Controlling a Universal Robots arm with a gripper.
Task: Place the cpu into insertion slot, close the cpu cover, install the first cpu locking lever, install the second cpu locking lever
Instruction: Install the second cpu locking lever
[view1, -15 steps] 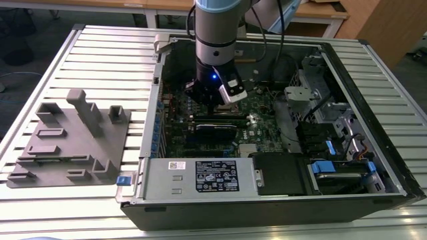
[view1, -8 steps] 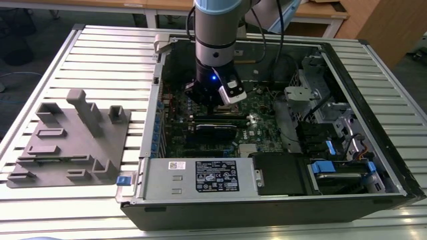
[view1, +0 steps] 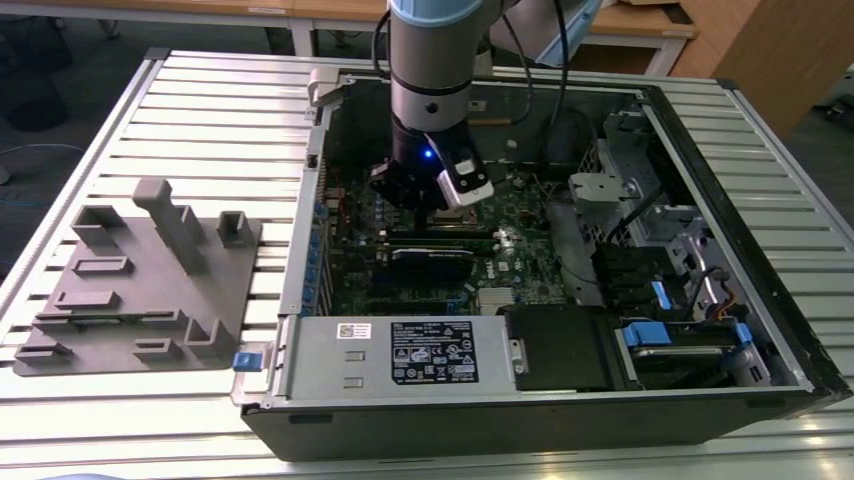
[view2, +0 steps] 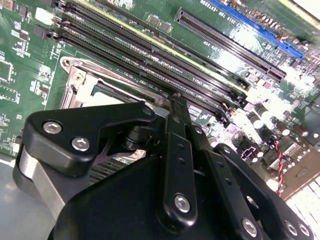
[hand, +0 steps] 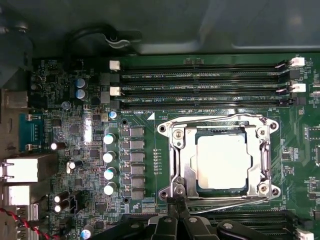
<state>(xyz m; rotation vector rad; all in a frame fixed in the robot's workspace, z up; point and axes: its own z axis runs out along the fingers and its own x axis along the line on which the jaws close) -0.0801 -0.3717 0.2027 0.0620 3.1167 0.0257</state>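
In the first wrist view the silvery cpu (hand: 222, 160) lies flat in the insertion slot (hand: 220, 188), whose dark edge shows around the chip. The silver cpu cover (hand: 182, 160) is down over it and frames the chip. One thin wire locking lever (hand: 215, 119) runs along the side of the socket by the memory slots, and another lever (hand: 235, 204) runs along the opposite side. My gripper (hand: 177, 212) is shut, its tips at the socket's edge close to that second lever. The second wrist view shows the gripper (view2: 175, 100) beside the cover (view2: 75, 85). In the exterior view the gripper (view1: 445, 208) is low inside the computer case.
The green motherboard (view1: 521, 250) lies in an open black computer case (view1: 747, 250) on a slatted table. Long black memory slots (hand: 205, 87) run beside the socket, and capacitors (hand: 109, 162) stand nearby. A grey fixture (view1: 134, 290) lies at the exterior view's left.
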